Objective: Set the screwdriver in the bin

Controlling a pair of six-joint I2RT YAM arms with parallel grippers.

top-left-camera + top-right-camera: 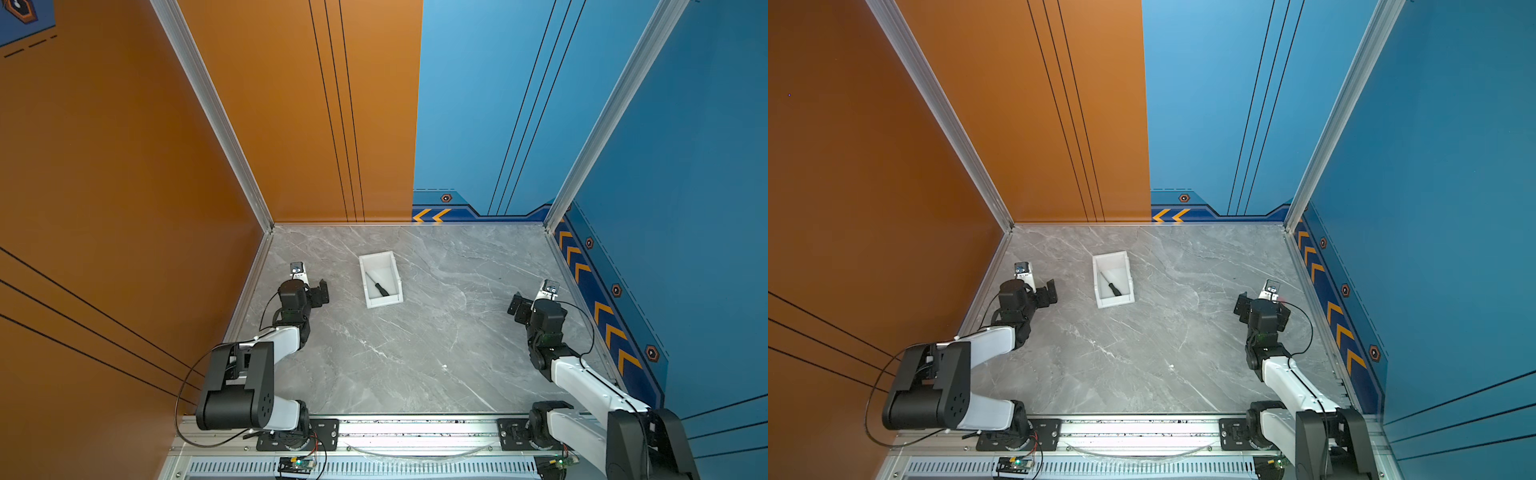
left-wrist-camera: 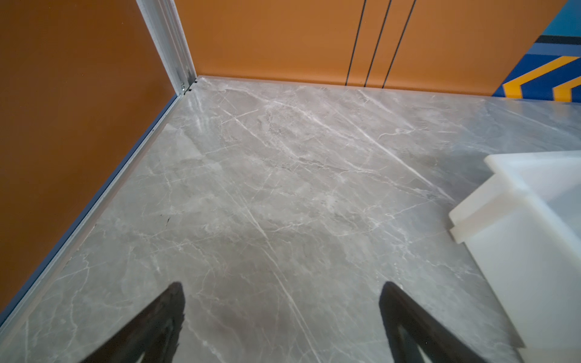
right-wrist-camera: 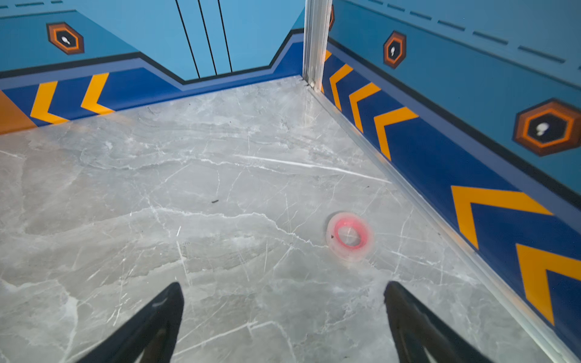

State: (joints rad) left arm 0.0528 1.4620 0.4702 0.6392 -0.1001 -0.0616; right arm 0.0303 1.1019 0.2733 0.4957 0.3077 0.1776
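The screwdriver [image 1: 377, 284] lies slantwise inside the bin [image 1: 384, 302] on the tabletop [image 1: 415, 353], so the task looks done. The left jaws and right jaws both gape wide, holding nothing. The main risk now is the left arm, parked near the bin, nudging it on a sweep and spilling the tool.

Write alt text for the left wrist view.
The left end effector, jaws open and empty, hovers over a grey marble tabletop. A small white rectangular plastic bin stands close by, cut off by the frame, its contents not visible. Orange walls meet at an aluminium corner post behind.
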